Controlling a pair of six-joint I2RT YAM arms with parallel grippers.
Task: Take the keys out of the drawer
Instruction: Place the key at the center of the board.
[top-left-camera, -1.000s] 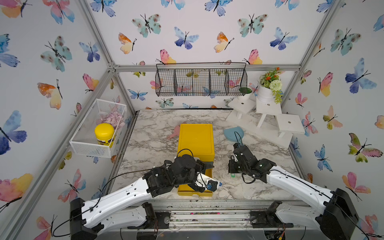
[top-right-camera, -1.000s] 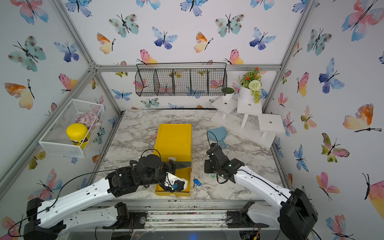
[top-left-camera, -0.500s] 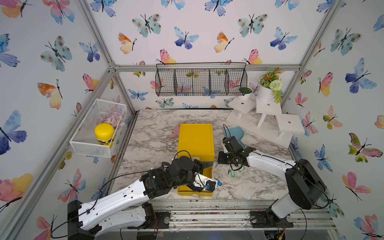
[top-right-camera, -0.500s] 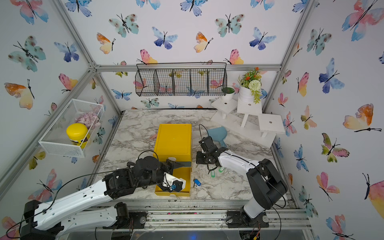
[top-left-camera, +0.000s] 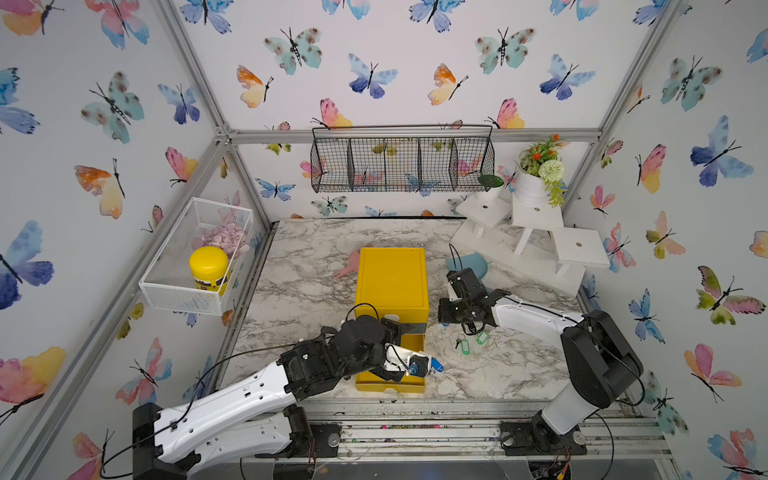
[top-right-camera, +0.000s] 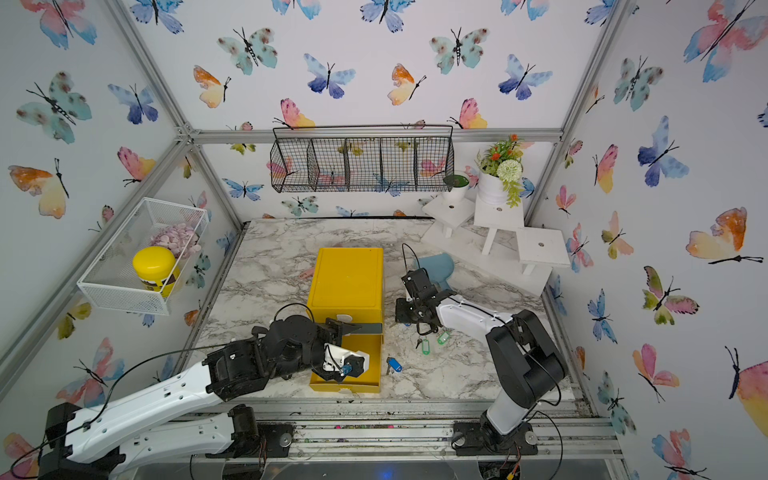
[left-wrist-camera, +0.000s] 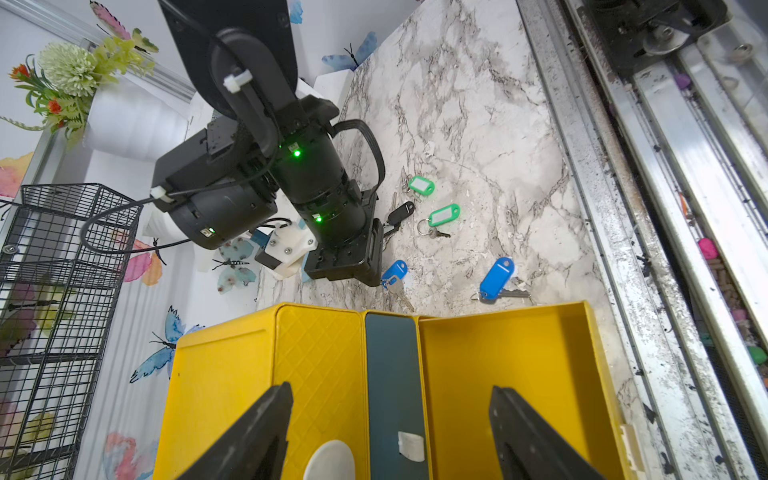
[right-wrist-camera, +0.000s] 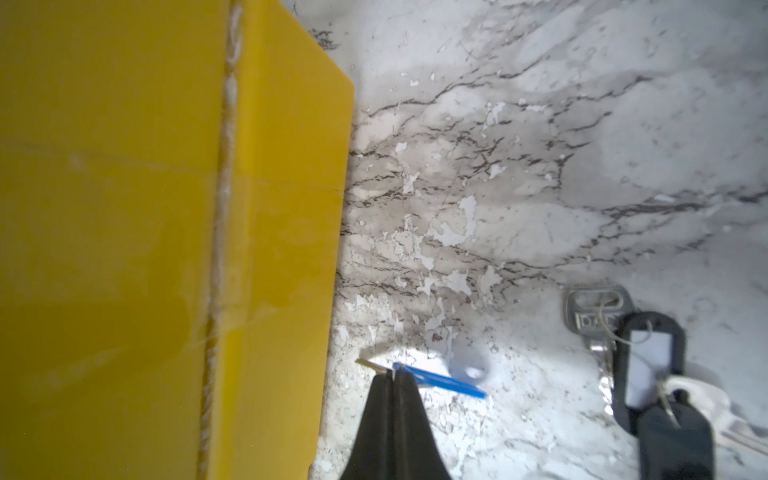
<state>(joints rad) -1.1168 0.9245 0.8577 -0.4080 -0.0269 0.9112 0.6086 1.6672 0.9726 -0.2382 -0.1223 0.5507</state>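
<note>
The yellow box (top-left-camera: 392, 278) has its drawer (left-wrist-camera: 498, 374) pulled out toward the front, and the drawer's inside looks bare. The keys lie on the marble to its right: two green tags (left-wrist-camera: 444, 215), a black tag (left-wrist-camera: 400, 212) and a blue tag (left-wrist-camera: 496, 277). My right gripper (right-wrist-camera: 392, 374) points down beside the box wall, shut on another blue-tagged key (right-wrist-camera: 440, 380), which stands on edge at its tips. My left gripper (left-wrist-camera: 390, 415) hovers open over the box's front edge, its fingers (left-wrist-camera: 257, 436) wide apart with nothing between them.
A blue cup (top-left-camera: 469, 262) lies behind the right arm. White stepped stands (top-left-camera: 536, 232) with a flower pot fill the back right corner. A wire basket (top-left-camera: 399, 162) hangs on the back wall, and a white mesh bin (top-left-camera: 195, 257) with a yellow-lidded jar hangs on the left.
The right arm has folded up at the elbow and its gripper has shifted left toward the box side. The left arm has hardly moved.
</note>
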